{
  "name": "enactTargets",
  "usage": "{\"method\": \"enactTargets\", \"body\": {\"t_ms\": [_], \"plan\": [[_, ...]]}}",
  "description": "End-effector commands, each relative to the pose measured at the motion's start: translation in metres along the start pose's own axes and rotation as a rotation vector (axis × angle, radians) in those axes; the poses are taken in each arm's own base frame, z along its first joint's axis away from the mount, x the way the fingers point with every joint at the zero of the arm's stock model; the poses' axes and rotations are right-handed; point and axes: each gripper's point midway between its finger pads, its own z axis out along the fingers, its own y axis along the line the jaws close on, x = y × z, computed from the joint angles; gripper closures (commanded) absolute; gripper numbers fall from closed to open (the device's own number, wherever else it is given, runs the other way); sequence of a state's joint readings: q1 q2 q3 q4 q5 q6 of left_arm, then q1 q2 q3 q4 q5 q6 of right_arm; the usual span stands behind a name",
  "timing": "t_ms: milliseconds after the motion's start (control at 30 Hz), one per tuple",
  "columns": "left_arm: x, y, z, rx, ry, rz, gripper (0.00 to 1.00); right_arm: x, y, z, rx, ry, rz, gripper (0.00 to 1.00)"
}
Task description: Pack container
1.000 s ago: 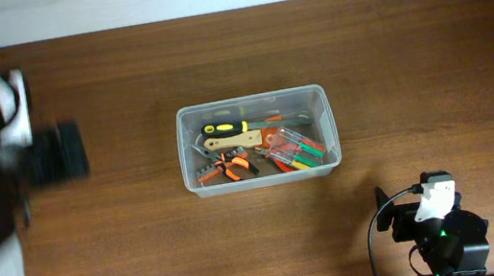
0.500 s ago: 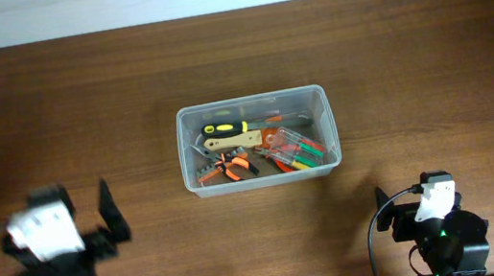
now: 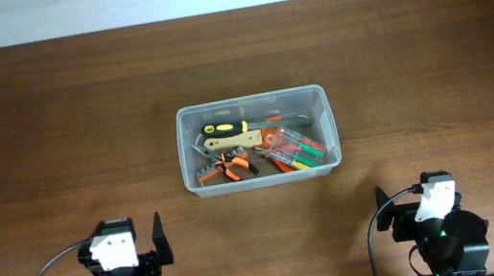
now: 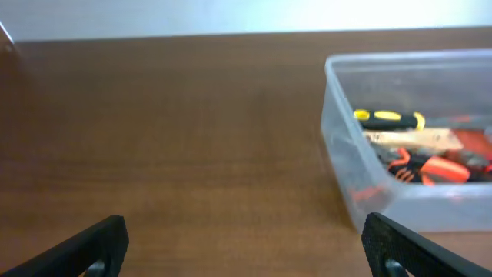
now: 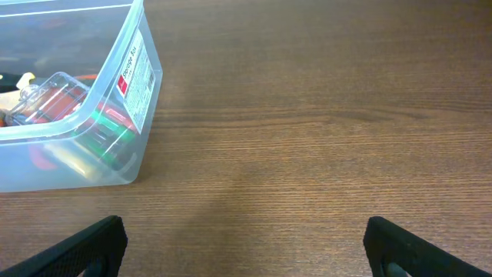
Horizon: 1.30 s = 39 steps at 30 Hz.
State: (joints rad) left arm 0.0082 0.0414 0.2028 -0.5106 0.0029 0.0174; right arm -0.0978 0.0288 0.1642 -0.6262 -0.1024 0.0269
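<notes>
Fingers of left gripper [image 4: 244, 246] and right gripper [image 5: 244, 246] spread wide, holding nothing. The clear rectangular plastic container [image 3: 182, 157] is cropped in both wrist views.

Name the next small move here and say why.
Probably none beyond ending the run: the container already holds the screwdriver, pliers and the case of coloured screwdrivers, no loose tool shows on the table, and the left gripper and right gripper sit open and empty, apart from it.
</notes>
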Motion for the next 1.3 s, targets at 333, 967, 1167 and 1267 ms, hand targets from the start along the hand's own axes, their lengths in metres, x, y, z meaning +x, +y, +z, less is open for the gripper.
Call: {"method": "enactTargets", "body": {"t_ms": [333,967,1167,1267], "plan": [[0.0136,-0.0139,0.0088,0.063,-0.004,0.013,0.01,0.0003,-0.003,0.0004,0.015,-0.006,0.014,0.02],[0.0139,-0.0139,0.0088,0.063,-0.002,0.013,0.01,0.0002,-0.003,0.0004,0.015,-0.006,0.014,0.01],[0.0139,-0.0139,0.0088,0.063,-0.002,0.013,0.01,0.0002,-0.003,0.0004,0.015,-0.006,0.014,0.01],[0.0139,-0.0139,0.0088,0.063,-0.002,0.013,0.01,0.0002,-0.003,0.0004,0.015,-0.006,0.014,0.01]]}}
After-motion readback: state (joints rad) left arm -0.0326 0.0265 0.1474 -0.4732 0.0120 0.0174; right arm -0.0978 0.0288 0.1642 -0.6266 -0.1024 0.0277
